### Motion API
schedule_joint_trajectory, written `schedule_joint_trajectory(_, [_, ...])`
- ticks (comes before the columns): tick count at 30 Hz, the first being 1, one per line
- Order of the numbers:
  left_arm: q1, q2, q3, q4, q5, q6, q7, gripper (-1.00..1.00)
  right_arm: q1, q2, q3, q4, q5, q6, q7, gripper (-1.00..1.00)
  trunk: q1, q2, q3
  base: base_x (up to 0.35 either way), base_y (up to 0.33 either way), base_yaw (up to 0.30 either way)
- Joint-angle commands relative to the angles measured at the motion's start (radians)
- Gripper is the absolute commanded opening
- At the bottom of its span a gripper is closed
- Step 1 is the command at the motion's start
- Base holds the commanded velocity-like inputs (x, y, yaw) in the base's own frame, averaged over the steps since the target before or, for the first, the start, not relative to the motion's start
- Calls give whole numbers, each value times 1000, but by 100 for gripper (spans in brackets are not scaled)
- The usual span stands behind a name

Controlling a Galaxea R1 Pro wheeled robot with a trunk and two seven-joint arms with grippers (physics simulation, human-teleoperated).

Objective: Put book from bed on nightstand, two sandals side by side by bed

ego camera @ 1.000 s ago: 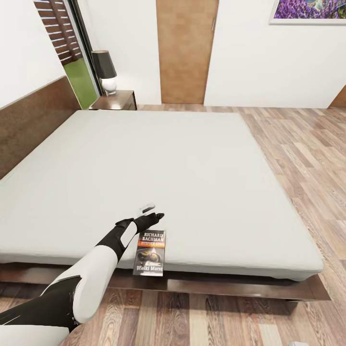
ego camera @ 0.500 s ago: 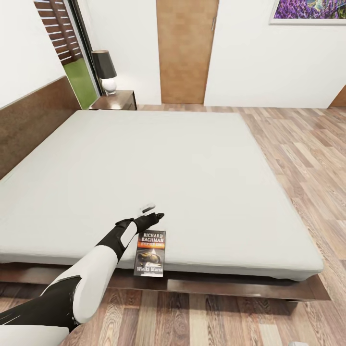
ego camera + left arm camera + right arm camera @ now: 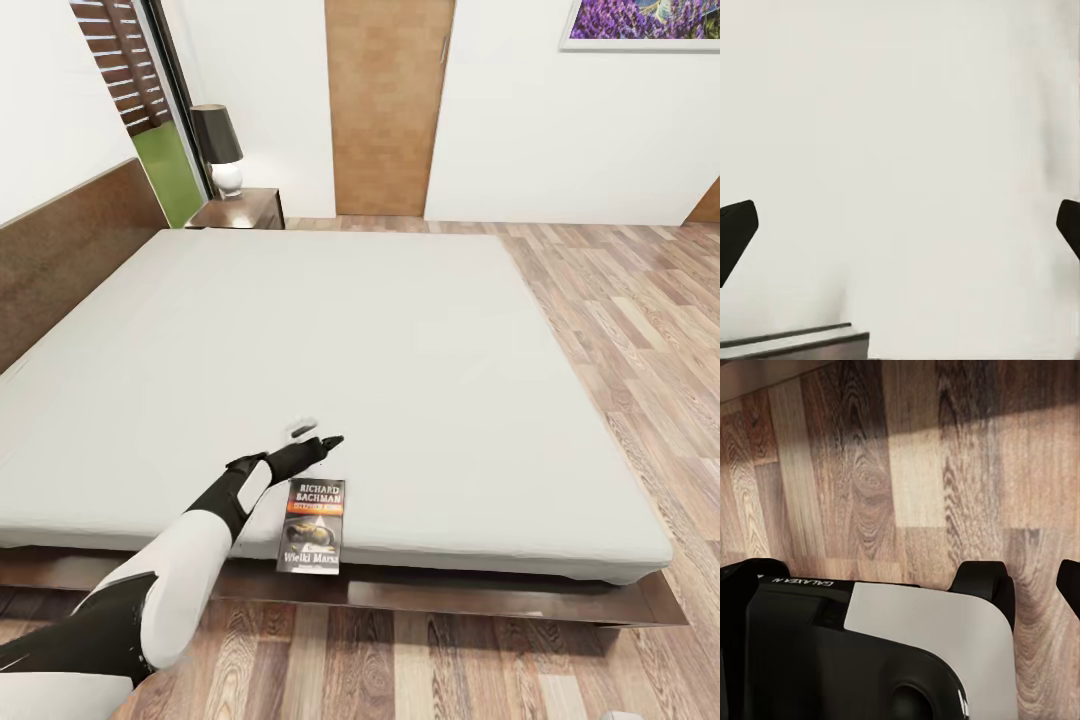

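Observation:
The book (image 3: 313, 524), dark-covered with white "RICHARD BACHMAN" lettering and an orange band, lies flat on the bed (image 3: 400, 340) at the mattress's near edge. My left gripper (image 3: 314, 437) hovers just beyond the book's far end, open, with nothing between its fingers. In the left wrist view its two fingertips (image 3: 736, 234) stand far apart over plain pale mattress. One nightstand (image 3: 240, 208) stands at the bed's far left corner, beside the headboard. The right gripper (image 3: 900, 585) hangs open over the wood floor. The sandals are out of view.
A dark-shaded lamp (image 3: 219, 146) stands at the back of the nightstand's top. A brown door (image 3: 385, 105) and a lavender picture (image 3: 640, 22) are on the far wall. Wood floor (image 3: 640, 330) runs along the bed's right side. My own base (image 3: 870, 652) sits below the right gripper.
The left arm has shifted a little, its gripper rising slightly away from the book's far end. The book lies where it was.

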Motion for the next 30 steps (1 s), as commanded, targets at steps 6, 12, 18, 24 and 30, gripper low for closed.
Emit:
schedule_joint_trajectory(6, [0,118,7,-3,7,85,-355,100,-2,0,3,5,-9,-4,4,100,0,0,-1,0,0,0])
schedule_joint_trajectory(12, [4,287,2,4,7,152,-587,100,-2,-1,3,5,-9,-4,4,100,0,0,-1,0,0,0])
schedule_joint_trajectory(18, [43,435,1,134,-3,140,-745,100,-2,-2,3,5,-9,-4,4,100,0,0,-1,0,0,0])
schedule_joint_trajectory(24, [108,497,-5,314,-27,-71,-771,100,-2,-2,3,5,-9,-4,5,100,0,0,-1,0,0,0])
schedule_joint_trajectory(30, [257,499,-6,337,-79,-193,-771,100,-2,-1,3,5,-9,-4,5,100,0,0,-1,0,0,0])
